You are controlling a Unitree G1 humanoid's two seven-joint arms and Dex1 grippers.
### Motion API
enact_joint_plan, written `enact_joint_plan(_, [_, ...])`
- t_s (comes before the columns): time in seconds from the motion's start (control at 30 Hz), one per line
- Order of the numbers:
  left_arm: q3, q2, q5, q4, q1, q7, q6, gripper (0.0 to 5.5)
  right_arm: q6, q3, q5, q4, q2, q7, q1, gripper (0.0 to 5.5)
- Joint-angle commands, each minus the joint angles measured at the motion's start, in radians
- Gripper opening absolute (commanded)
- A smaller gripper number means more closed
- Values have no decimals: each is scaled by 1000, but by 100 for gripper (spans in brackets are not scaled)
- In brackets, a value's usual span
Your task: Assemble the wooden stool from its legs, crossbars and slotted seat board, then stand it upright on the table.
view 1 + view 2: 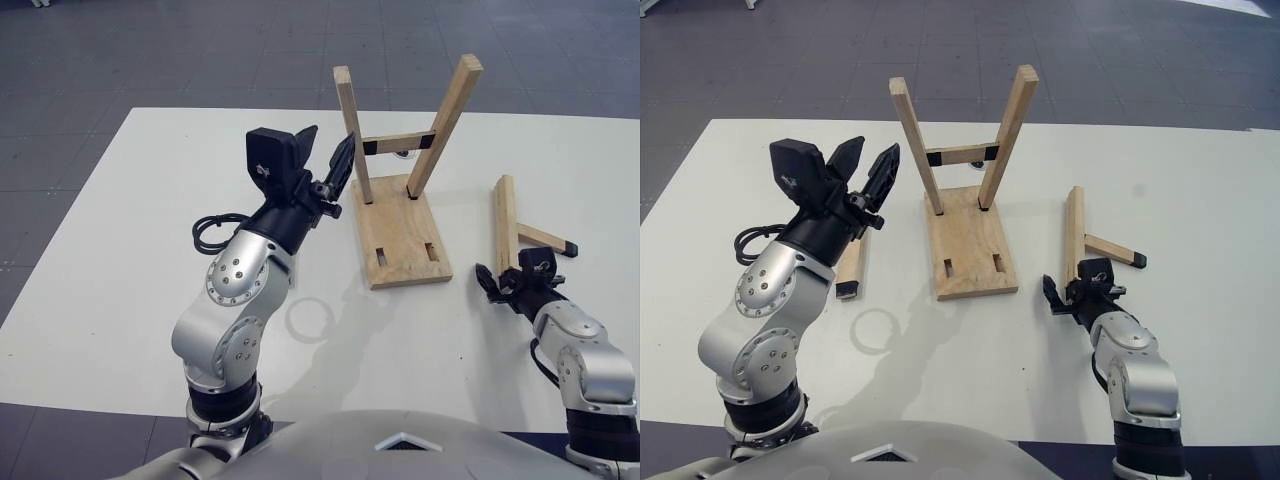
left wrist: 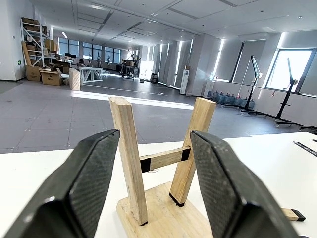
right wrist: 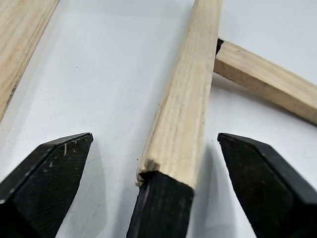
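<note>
The slotted seat board (image 1: 398,238) lies flat on the white table (image 1: 120,260). Two legs (image 1: 349,130) (image 1: 446,122) stand in its far slots, joined by a crossbar (image 1: 398,143). My left gripper (image 1: 876,152) hangs open in the air just left of them; the left wrist view frames both legs between its fingers (image 2: 84,188). A loose leg (image 1: 506,222) with a crossbar (image 1: 545,238) attached lies right of the board. My right gripper (image 3: 154,136) is open at table level, astride that leg's black-tipped near end (image 3: 159,206). Another wooden piece (image 1: 850,265) lies under my left arm.
A black cable (image 1: 213,232) loops from the left forearm. A faint ring-shaped shadow (image 1: 310,318) shows on the table near the front. The board's near slots (image 1: 381,257) are unfilled. The table's far edge runs just behind the upright legs.
</note>
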Motion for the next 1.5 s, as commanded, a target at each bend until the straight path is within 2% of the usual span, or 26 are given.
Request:
enact_joint_plan(0.03, [14,10,-6,13,-13,-6,23,264,-1,17,-43,42,12,-22,6,380])
enact_joint_plan(0.3, [45,20,-41,31,-13,-24,69,264,-119,-11,-93,87,-11,-33,-115,235])
enact_joint_plan(0.47, [119,52,-104,61,-50,-64,99,264,-210,-71,-126,129,-50,-53,-252,143])
enact_joint_plan(0.6, [150,71,-144,86,-81,-81,122,264,-238,-66,-137,116,-52,-43,-298,59])
enact_joint_plan(0.67, [140,73,-139,87,-78,-76,119,264,-175,-71,-94,103,-22,-30,-292,59])
enact_joint_plan(0.73, [128,70,-135,83,-69,-68,115,264,-129,-80,-72,76,-4,-30,-281,84])
enact_joint_plan(0.93, [117,61,-134,74,-56,-53,114,264,51,-147,13,17,46,-45,-257,197])
enact_joint_plan(1.23, [95,53,-111,53,-68,-19,114,264,234,-67,32,40,54,1,-92,368])
enact_joint_plan(1.5, [87,52,-111,49,-68,-8,118,264,194,-59,25,36,72,4,-73,219])
